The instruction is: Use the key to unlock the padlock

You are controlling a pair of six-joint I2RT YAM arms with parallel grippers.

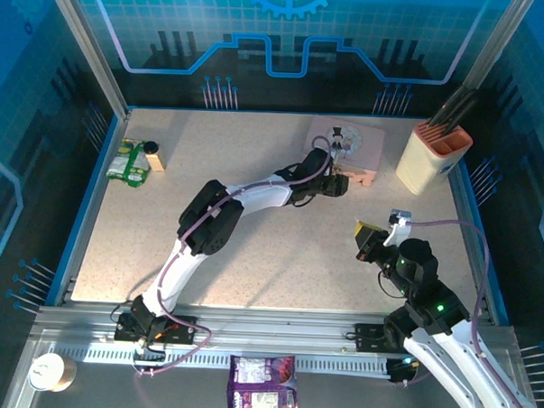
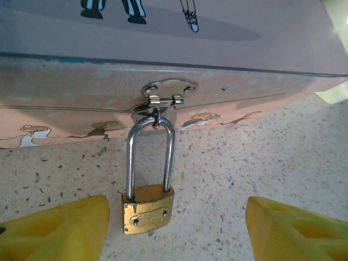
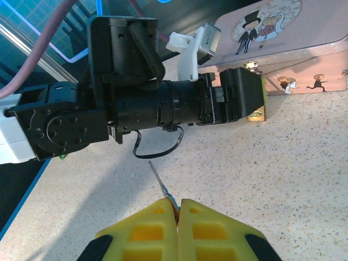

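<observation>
Padlock: one, between spread left tool; one key clenched in right tool.

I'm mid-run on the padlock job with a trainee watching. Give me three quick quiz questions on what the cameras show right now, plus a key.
1. True or false: the shackle of the padlock is sprung open and out of the clasp of the pink box.
2. What is pinched in the right gripper? A) the key B) the padlock C) nothing
3. Fill in: the left gripper is ___, with one finger on each side of the padlock.
Key: 1 false, the closed shackle hangs through the clasp; 2 A; 3 open.
</observation>
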